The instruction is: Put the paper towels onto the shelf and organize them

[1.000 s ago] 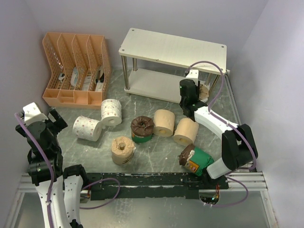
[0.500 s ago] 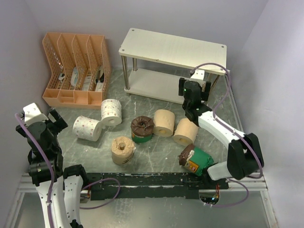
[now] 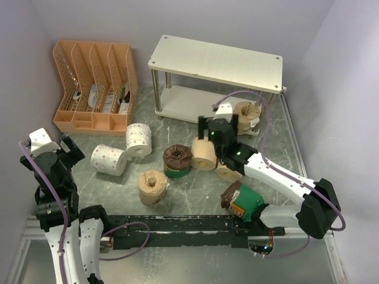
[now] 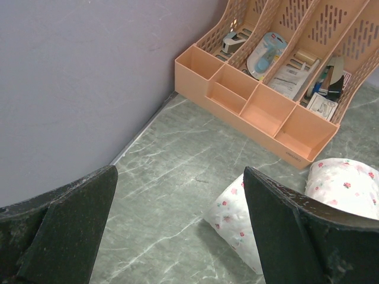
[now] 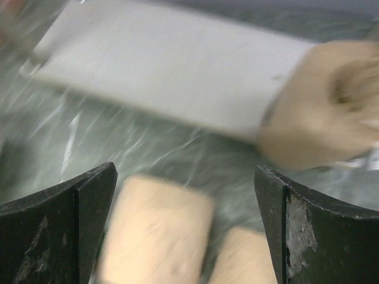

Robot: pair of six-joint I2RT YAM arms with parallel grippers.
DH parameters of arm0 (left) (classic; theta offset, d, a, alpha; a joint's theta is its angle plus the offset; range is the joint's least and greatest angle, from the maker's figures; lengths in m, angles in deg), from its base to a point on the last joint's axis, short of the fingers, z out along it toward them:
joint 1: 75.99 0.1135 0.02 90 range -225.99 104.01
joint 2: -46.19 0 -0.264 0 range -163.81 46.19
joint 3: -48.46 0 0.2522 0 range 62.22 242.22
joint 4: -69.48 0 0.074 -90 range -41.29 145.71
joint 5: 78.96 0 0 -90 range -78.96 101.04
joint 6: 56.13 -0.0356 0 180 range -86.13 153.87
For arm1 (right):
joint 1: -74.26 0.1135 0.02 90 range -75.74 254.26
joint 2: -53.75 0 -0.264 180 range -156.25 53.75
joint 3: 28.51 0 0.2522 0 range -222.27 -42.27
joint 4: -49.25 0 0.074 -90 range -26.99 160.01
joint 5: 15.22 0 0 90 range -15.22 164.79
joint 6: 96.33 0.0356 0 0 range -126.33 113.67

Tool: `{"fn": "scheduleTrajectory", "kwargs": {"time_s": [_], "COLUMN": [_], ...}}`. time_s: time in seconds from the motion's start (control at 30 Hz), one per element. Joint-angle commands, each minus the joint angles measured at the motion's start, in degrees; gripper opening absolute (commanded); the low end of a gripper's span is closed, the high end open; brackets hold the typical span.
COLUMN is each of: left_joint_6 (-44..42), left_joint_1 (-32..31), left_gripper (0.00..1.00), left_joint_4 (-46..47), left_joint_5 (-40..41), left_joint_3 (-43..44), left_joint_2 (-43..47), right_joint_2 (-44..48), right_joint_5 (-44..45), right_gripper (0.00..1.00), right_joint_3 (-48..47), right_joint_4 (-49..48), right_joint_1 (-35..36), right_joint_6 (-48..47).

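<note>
1. Your desk (image 3: 118, 192) is smooth, grey-green and marbled. Seven rolls lie loose on it, so I judge the job barely begun.
2. The shelf (image 3: 216, 59) stands at the far side, right of centre. It is two flat cream boards on thin silver legs. The top board is bare, and one shelved tan roll (image 3: 246, 112) sits at the lower board's right end.
3. Your right pincer (image 3: 212, 124) hovers wide open and empty, just in front of the shelf and above the middle tan roll (image 3: 204, 152). This looks like the start of a new pick. Lower it, straddle the round flank and close gently, since soft paper crushes.
4. Your left pincer (image 4: 177, 225) waits at the near left, also wide open and empty.
5. The loose rolls are short, soft cylinders:
   - the white speckled rolls (image 3: 108, 160) lie on the left
   - a green-banded roll (image 3: 177, 160) with a dark brown end stands in the centre
   - another green roll (image 3: 243, 201) lies at the near right
</note>
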Motion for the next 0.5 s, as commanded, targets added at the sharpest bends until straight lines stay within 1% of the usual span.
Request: {"fn": "scheduleTrajectory", "kwargs": {"time_s": [0.0,0.07,0.13,0.23,0.33,0.47], "left_joint_6": [0.87,1.54,2.21,2.4,2.39,2.25], "left_joint_1": [0.44,0.63,0.85,1.09,1.2,1.38], "left_gripper": [1.0,0.99,0.96,0.95,0.95,0.95], "left_joint_4": [1.16,0.98,1.23,1.48,1.49,1.44], "left_joint_5": [-0.79,0.62,4.19,7.29,6.52,6.09], "left_joint_3": [0.3,0.43,0.35,0.23,0.17,0.15], "left_joint_2": [0.03,0.22,0.56,0.56,0.62,0.7], "right_joint_2": [0.32,0.53,-0.46,-2.72,-5.51,-10.31], "right_joint_5": [-14.54,-22.64,-26.56,-27.08,-26.63,-24.65], "right_gripper": [1.0,0.98,0.96,0.92,0.92,0.9], "right_joint_3": [0.37,-0.69,-3.43,-8.57,-12.55,-16.77], "right_joint_4": [6.92,7.94,11.95,18.45,22.25,25.92], "right_joint_1": [9.73,14.19,19.18,27.48,33.92,38.33], "right_joint_6": [0.37,-3.55,-6.41,-9.29,-10.74,-11.41]}}
